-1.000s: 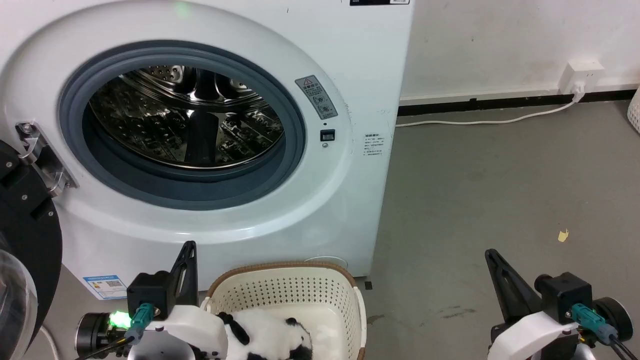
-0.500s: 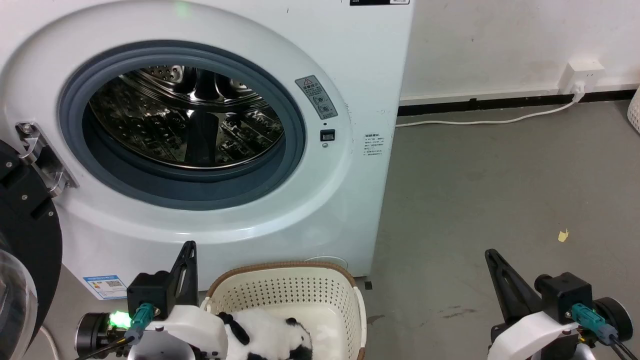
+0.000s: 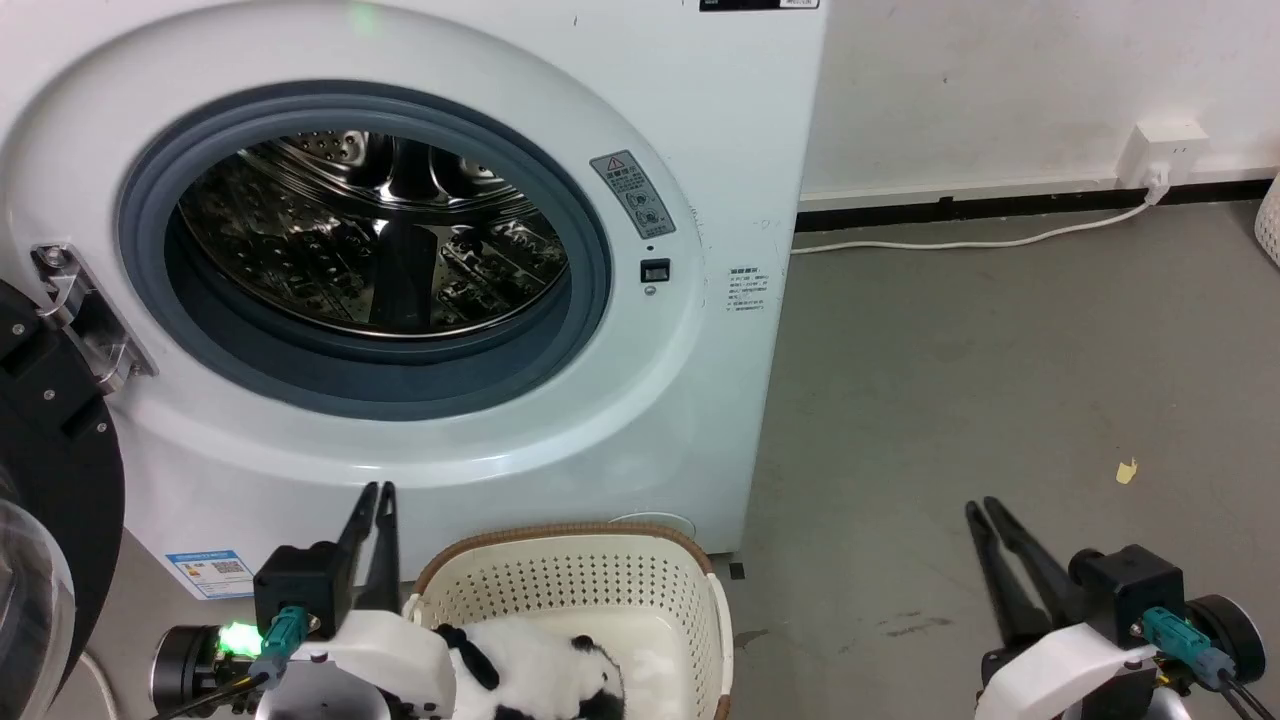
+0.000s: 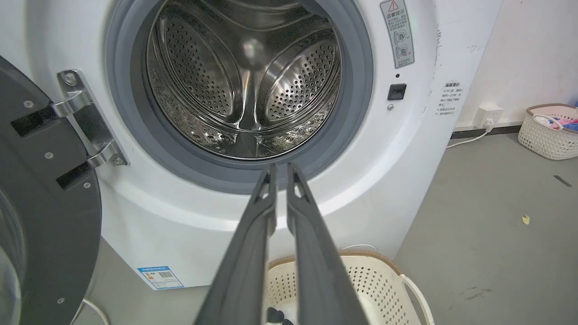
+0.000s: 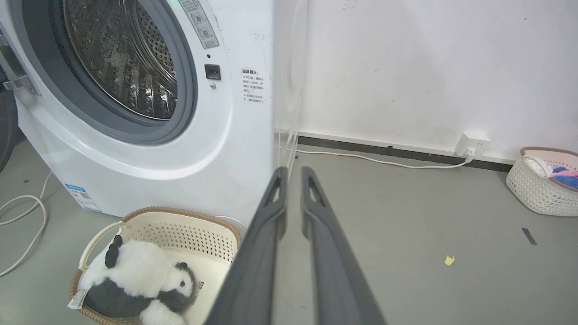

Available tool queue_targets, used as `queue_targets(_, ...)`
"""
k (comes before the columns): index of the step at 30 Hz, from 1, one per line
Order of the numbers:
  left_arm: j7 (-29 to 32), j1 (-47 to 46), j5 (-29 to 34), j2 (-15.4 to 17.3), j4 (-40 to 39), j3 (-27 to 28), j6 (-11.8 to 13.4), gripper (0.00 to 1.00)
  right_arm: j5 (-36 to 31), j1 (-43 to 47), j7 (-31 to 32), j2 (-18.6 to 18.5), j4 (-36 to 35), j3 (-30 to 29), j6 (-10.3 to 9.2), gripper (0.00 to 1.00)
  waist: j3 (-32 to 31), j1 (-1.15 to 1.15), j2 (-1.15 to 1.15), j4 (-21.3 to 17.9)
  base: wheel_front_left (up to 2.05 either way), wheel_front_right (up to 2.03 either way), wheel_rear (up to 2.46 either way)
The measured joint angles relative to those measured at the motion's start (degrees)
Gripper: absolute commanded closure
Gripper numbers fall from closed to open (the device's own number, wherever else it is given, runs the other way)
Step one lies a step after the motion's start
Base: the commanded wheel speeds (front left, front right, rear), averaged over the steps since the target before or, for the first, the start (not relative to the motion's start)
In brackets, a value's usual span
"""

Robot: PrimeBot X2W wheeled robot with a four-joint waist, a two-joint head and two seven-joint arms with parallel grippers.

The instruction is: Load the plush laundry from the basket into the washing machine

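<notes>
You see the panda (image 3: 540, 672) lying toward the near edge of the basket (image 3: 575, 590), which sits on the floor (image 3: 950, 380) just before the washer (image 3: 700, 110), its door (image 3: 55, 470) open, with the left gripper (image 3: 378, 493) and right gripper (image 3: 982, 508) poised on either side, jaws almost together and empty.

Left hand (image 3: 379, 490), right hand (image 3: 980, 506) — both slightly open, fingers pointing up.
</notes>
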Motion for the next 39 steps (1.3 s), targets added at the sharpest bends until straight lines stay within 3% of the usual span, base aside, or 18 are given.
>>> queue_targets(25,-0.96,-0.32,-3.66,0.00,3.65,-2.92,1.57,0.00,2.85,0.15,-2.12,0.00,1.23,-0.77,0.00,0.00,0.81,0.00,0.00,0.02,0.00,0.00,0.00)
queue_targets(39,4.37,-2.91,-7.95,0.00,9.93,-5.05,3.12,0.00,4.97,0.14,-3.71,0.00,2.16,-1.57,0.00,0.00,3.06,0.00,0.00,-0.47,0.00,0.00,0.00)
